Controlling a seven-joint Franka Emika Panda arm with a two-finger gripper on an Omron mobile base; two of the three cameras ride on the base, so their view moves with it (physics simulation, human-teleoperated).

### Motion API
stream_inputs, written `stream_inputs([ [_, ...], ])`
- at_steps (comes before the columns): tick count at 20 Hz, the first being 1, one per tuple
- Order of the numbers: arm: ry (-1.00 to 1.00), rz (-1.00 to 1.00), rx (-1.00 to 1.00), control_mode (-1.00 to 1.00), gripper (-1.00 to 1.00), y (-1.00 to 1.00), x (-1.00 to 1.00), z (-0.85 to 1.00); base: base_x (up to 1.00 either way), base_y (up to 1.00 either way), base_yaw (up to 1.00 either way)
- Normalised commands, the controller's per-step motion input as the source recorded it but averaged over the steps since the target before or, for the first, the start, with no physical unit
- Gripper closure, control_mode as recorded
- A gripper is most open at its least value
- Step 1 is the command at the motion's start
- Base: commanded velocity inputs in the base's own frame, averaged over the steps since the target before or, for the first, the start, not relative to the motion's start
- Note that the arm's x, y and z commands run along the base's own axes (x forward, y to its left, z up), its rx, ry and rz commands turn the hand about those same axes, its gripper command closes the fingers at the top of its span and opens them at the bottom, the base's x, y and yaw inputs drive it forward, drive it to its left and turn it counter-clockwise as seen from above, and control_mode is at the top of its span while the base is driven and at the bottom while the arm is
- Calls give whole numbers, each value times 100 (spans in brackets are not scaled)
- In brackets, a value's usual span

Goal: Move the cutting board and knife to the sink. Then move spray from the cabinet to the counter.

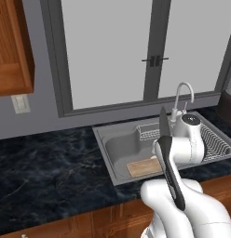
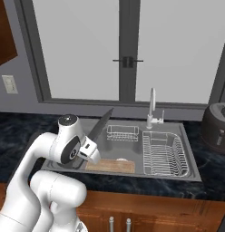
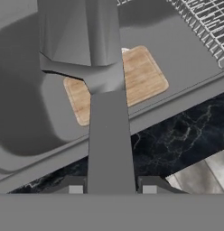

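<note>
Arm: white, bent at the elbow, forearm reaching forward from the base toward the sink's near edge.
Wrist: angled so the hand points forward and down.
Gripper [image 3: 112,189]: fingers [image 3: 75,186] closed on the handle of the knife [image 2: 101,124].
Blade: rises up and away from the hand.

No legible text, label, brand, number or sign on any surface here.

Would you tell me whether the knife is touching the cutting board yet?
Apart. In the right base view the knife is held in the gripper, blade pointing up, well above the cutting board lying in the sink.
</note>
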Motion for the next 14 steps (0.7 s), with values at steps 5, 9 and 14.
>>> stream_inputs([
  [5, 0, 0, 0, 100, 100, 0, 0, 0, 0, 0, 0],
  [9, 0, 0, 0, 100, 100, 0, 0, 0, 0, 0, 0],
  [14, 0, 0, 0, 100, 100, 0, 0, 0, 0, 0, 0],
])
